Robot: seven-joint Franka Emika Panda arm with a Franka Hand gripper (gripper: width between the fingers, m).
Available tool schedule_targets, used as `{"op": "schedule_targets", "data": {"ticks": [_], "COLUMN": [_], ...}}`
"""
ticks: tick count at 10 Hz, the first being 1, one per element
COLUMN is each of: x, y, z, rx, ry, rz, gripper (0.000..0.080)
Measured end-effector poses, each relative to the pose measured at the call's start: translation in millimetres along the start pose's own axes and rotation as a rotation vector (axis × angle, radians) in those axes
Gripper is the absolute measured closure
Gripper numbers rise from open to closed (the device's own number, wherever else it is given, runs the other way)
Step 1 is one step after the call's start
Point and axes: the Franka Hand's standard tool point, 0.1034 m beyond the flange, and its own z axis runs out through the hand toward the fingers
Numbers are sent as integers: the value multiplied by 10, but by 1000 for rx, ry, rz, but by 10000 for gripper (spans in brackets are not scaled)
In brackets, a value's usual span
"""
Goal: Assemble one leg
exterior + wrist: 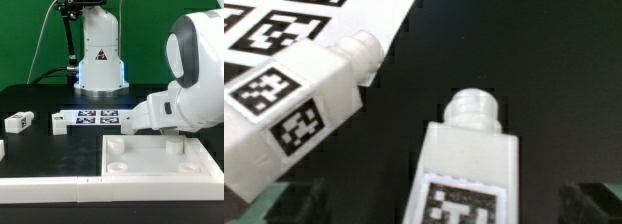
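Pincer [429, 208] wide open, gripping nothing, dark fingers [267, 205] standing one at either side. Between them, flat on the black worktop [553, 90], the leg [464, 160]: white cuboid, tag on the end nearest the pincer, rounded peg tip pointing away. Clear gap to each finger. Off to one side, lying at a slant, a second leg [295, 100]; beyond that, the marker board [269, 30].

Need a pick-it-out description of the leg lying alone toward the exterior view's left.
Find the marker board in the middle of the black table. A neighbour leg sits by its end on the exterior view's left; the lone leg lies farther that way. Only it has bare table on both sides.
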Motion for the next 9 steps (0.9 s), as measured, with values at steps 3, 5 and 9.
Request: {"op": "schedule_targets", "data": {"ticks": [3,5,9], "x": [23,26,26], "y": [-13,-25,-34], "z": [75,77,77], "rx": [-1,-3,-5], "ry": [4,5,6], "rz": [-3,-4,-5], "gripper": [150,417,512]}}
